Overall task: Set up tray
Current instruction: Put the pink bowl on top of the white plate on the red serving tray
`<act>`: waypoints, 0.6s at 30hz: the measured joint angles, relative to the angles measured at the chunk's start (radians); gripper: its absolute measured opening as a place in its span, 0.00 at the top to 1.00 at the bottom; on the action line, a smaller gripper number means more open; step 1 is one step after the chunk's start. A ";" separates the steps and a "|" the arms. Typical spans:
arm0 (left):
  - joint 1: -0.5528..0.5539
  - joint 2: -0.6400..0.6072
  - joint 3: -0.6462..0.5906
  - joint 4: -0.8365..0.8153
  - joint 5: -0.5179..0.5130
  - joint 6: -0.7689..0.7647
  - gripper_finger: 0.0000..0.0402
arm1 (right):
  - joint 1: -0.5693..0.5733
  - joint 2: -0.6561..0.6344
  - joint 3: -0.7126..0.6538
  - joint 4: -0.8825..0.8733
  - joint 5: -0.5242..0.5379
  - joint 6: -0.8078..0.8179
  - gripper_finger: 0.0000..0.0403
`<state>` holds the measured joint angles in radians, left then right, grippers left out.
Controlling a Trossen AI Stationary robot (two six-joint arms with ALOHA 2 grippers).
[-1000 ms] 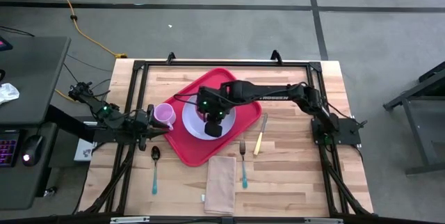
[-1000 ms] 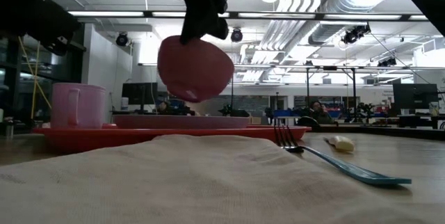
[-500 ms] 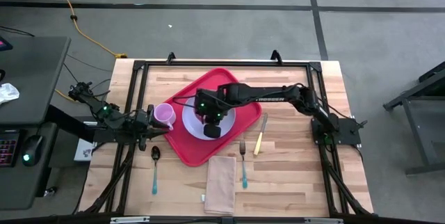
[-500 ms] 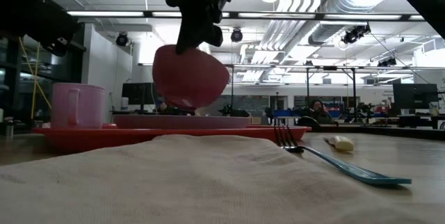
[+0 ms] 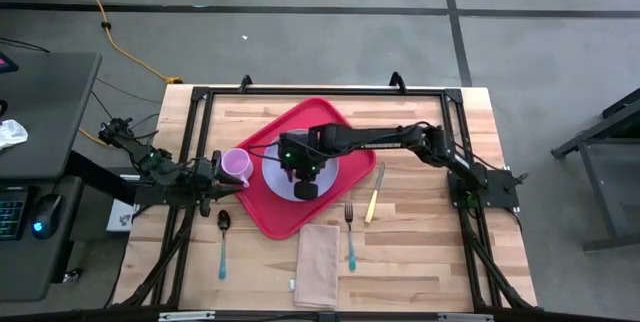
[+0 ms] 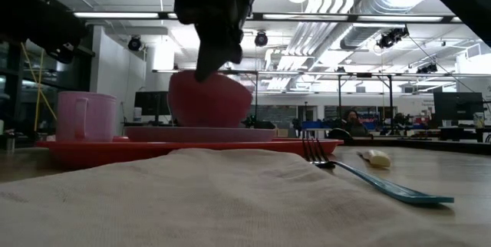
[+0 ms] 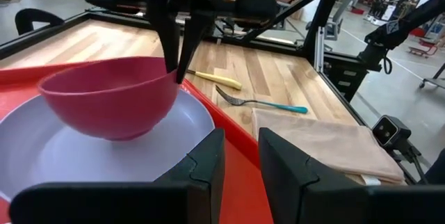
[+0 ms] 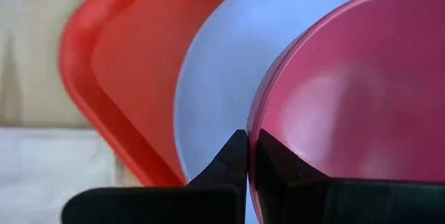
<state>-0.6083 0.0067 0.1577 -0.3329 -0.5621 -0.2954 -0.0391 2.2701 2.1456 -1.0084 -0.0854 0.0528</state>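
Now | right hand [image 8: 248, 156] pinches bowl [image 7: 111, 95] rim; over plate [image 7: 42, 161], tray [image 5: 268, 205]

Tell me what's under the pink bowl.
The lavender plate lies under the pink bowl, on the red tray. The right end effector pinches the bowl's rim. The bowl hides the plate's centre.

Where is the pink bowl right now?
The pink bowl is just above the lavender plate in the middle of the red tray, its rim pinched by the right gripper, right of the cup.
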 joint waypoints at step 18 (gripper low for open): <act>0.000 0.000 0.000 -0.025 -0.007 -0.024 0.71 | 0.000 0.036 0.000 0.004 -0.008 -0.035 1.00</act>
<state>-0.6083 0.0067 0.1577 -0.3584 -0.5690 -0.3191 -0.0391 2.3058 2.1452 -1.0047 -0.0932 0.0174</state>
